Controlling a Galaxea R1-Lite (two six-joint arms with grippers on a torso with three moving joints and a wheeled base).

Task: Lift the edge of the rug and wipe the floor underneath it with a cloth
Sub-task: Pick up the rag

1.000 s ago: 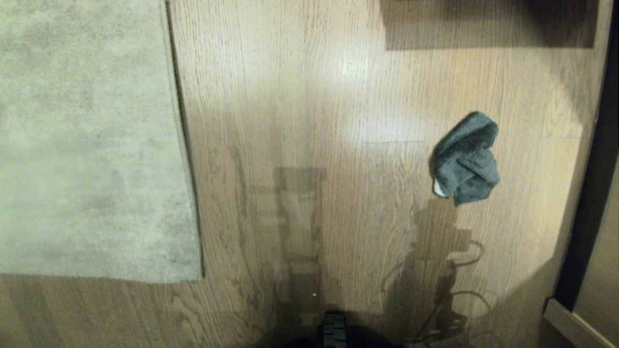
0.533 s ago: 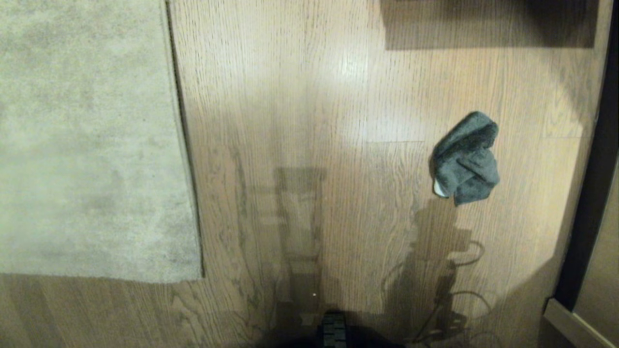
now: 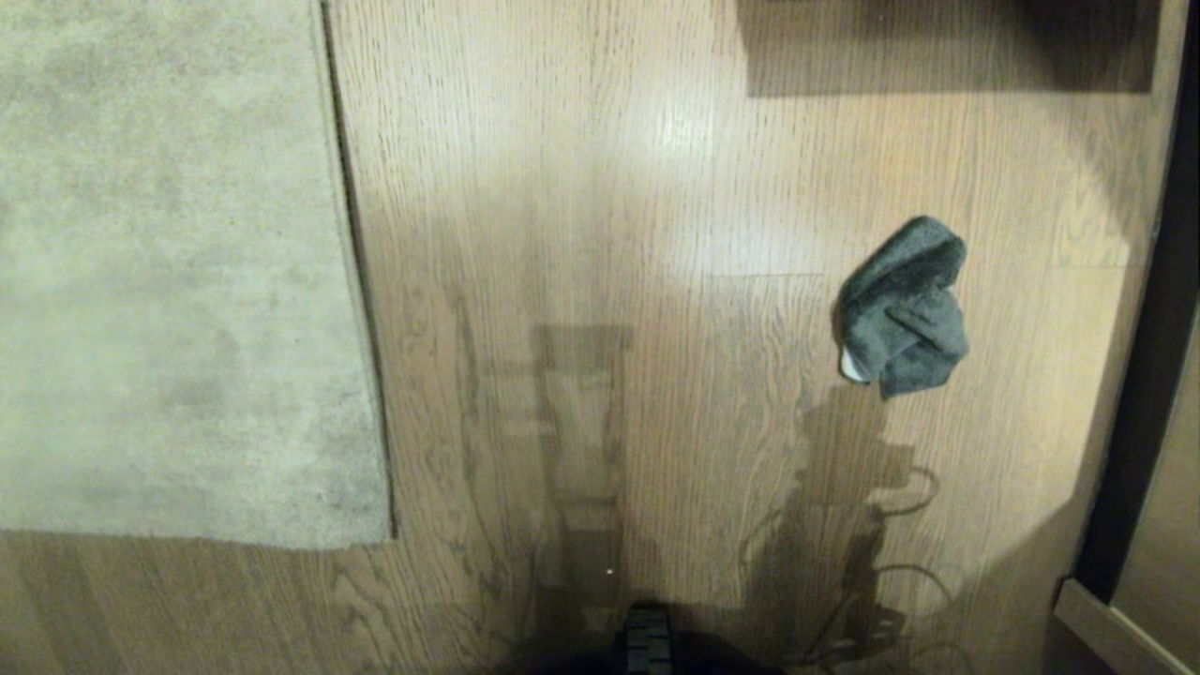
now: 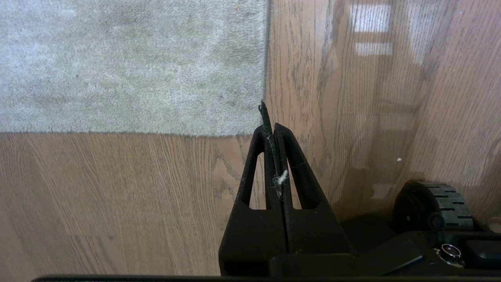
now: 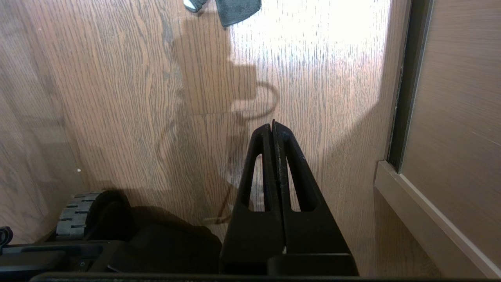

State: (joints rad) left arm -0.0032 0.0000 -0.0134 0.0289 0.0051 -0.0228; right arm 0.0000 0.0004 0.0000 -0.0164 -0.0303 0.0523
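Nothing has been moved over the past second: the rug edge [image 3: 361, 375] lies flat on the floor [image 3: 609, 234], the cloth [image 3: 902, 309] untouched well apart, while left hand [image 4: 270, 117] and right hand [image 5: 273, 127] are kept pinched closed, empty; work not yet begun.
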